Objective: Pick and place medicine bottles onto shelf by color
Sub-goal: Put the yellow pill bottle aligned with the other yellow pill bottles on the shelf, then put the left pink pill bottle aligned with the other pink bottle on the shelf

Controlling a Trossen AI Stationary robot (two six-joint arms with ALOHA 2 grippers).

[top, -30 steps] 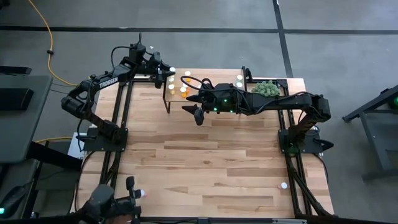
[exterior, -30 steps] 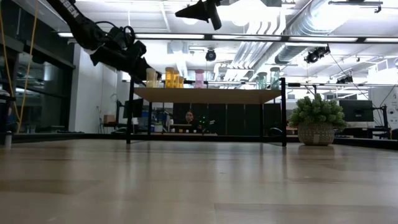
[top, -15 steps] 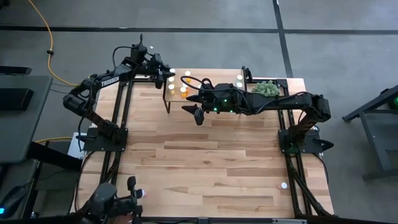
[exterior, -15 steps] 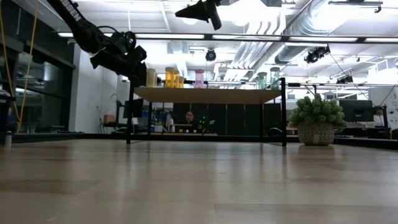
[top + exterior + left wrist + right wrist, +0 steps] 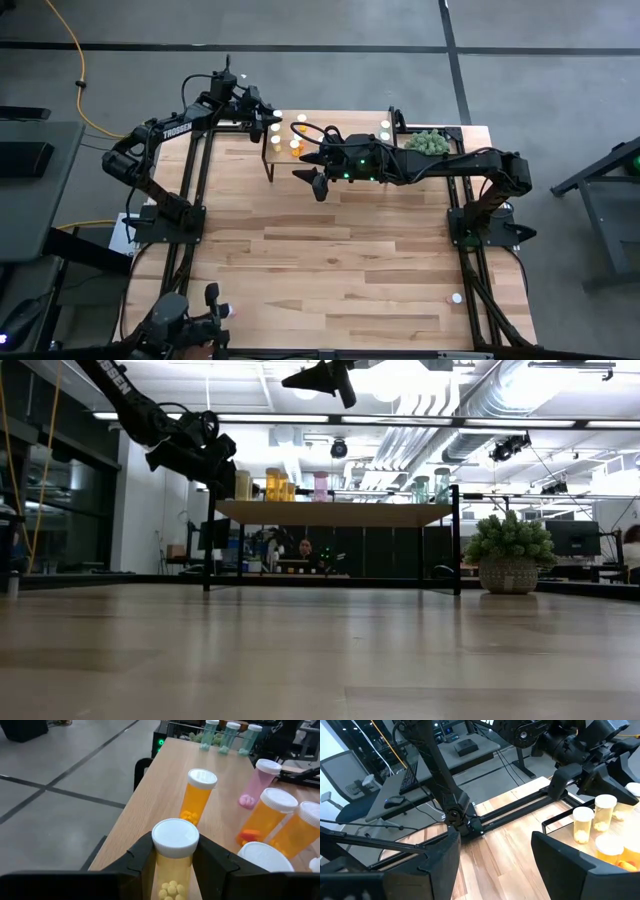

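The shelf point(image 5: 340, 512) stands at the table's far side. Several white-capped bottles stand on it: yellow and orange ones at its left end point(image 5: 296, 131), a pink one point(image 5: 257, 782), and teal ones point(image 5: 227, 735) at its right end. My left gripper point(image 5: 264, 119) is at the shelf's left end, shut on a yellow bottle point(image 5: 174, 851). My right gripper point(image 5: 318, 184) hangs open and empty, high above the table in front of the shelf; it also shows in the low view point(image 5: 335, 380). My left gripper pinches the yellow bottle's body just below its white cap point(image 5: 175, 837), one finger point(image 5: 142, 862) on each side. The fingers come level from the table's left. The bottle stands upright over the shelf's left end. The fingers hide its base.
A fuzzy green plant in a pot point(image 5: 510, 550) stands to the right of the shelf. My right arm reaches across the shelf's near edge point(image 5: 400, 165). The wood table point(image 5: 330, 270) lies open in front. A person point(image 5: 305, 550) sits in the room behind.
My left gripper has sunk a little at the shelf's left end and shifted slightly toward the table's far edge. The bottles on the shelf have kept still.
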